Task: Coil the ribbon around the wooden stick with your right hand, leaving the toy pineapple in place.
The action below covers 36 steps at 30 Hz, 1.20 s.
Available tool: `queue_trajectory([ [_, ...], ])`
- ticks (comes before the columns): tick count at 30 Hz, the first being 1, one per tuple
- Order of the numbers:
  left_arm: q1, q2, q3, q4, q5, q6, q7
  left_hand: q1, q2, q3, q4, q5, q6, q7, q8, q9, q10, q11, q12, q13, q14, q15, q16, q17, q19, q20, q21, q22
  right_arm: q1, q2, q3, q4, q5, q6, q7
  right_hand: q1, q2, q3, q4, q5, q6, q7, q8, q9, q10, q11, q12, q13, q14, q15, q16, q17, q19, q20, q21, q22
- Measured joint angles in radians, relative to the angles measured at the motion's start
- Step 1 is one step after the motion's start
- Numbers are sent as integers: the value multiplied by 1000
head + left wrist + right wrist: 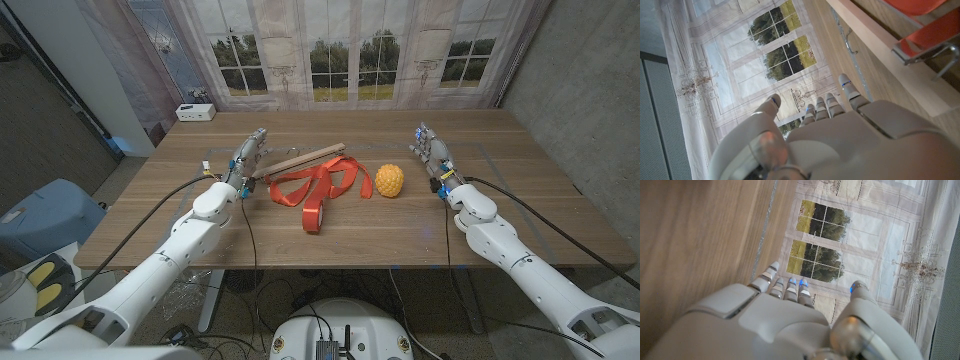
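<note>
Ribbon loose at table centre, stick running 8-to-2 o'clock behind it, pineapple between these and empty, spread right hand at 3 o'clock; left hand nearer, open.

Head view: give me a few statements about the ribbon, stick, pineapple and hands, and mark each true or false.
1. The orange ribbon lies loose on the table, not coiled. True.
2. The right hand holds the ribbon. False: it holds nothing and is apart from the ribbon.
3. The toy pineapple sits between the ribbon and the right hand. True.
4. The wooden stick stands upright. False: it lies on the table.
5. The left hand grips the pineapple. False: it is by the stick's end.
</note>
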Motion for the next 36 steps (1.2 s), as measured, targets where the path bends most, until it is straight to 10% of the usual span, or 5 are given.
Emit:
queue_trajectory([
  [21,-43,90,56,-186,175,363,197,213,41,66,-176,-24,115,15,16,6,82,17,8,9,117,34,8,7,42,63,-21,9,-31,-1,12,-17,8,15,-16,0,0,3,-3,0,0,0,0,0,5,5,0,0,0,0,0,0,3,4,0,0],
  [36,-131,117,153,-302,326,701,273,414,-7,53,-202,-32,251,17,26,9,206,-3,36,13,215,-33,24,7,147,-39,-5,9,-31,10,20,19,23,35,2,0,0,3,-3,0,4,-4,0,0,6,5,0,0,0,0,0,0,3,4,0,0],
])
